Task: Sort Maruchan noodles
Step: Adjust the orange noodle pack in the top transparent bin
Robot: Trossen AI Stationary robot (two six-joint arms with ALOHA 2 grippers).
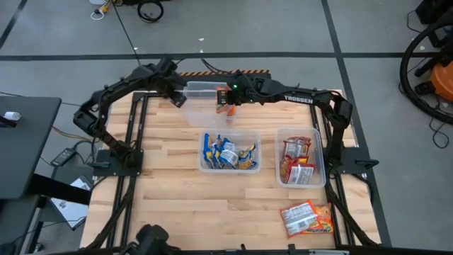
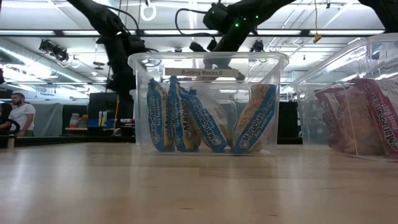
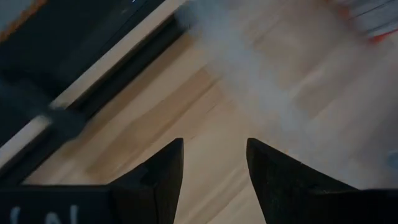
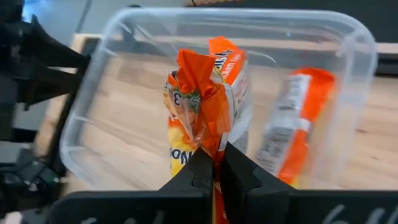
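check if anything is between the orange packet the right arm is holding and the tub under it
Nothing visible blocks it. The right end effector is shut on the orange packet, which hangs right over the open far tub. One orange packet already lies inside, off to one side, leaving bare floor below.

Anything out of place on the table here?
Yes: two packets lie loose on the table's near right corner, outside any tub. The right gripper holds an orange packet over the far tub; left gripper open beside it.
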